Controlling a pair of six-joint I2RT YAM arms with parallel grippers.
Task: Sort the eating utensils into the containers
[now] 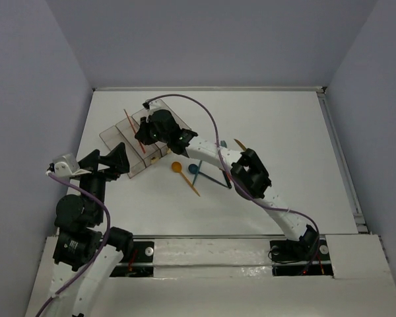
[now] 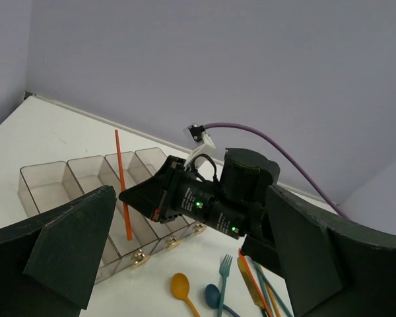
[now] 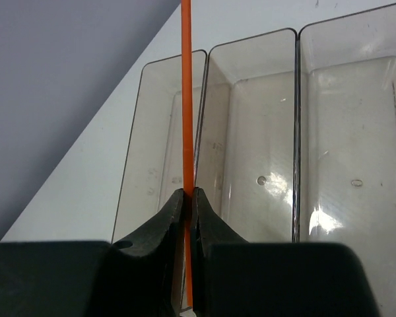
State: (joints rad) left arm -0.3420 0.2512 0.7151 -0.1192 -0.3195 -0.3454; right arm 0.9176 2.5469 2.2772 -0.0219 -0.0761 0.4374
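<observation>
Right wrist view showed the right claw [image 3: 188, 195] pinching an orange utensil [image 3: 185, 99] upright over the bins [image 3: 244, 152] at ten o'clock on the table [image 1: 284, 132], apparently poised to drop it in. Left claw [image 1: 109, 162] gaped wide at eight o'clock, idle.

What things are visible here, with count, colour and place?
containers: four joined bins, clear smoky-grey, far left of the table
held utensil: one, orange, nearly upright at the bins
orange spoon: one, on the table near the bins
blue spoon: one, beside the orange spoon
fork: one, teal, beside the blue spoon
other utensils: count unclear, orange and teal, partly behind the right arm
table: one, white
left gripper: open, near the bins
right gripper: shut on the held utensil
</observation>
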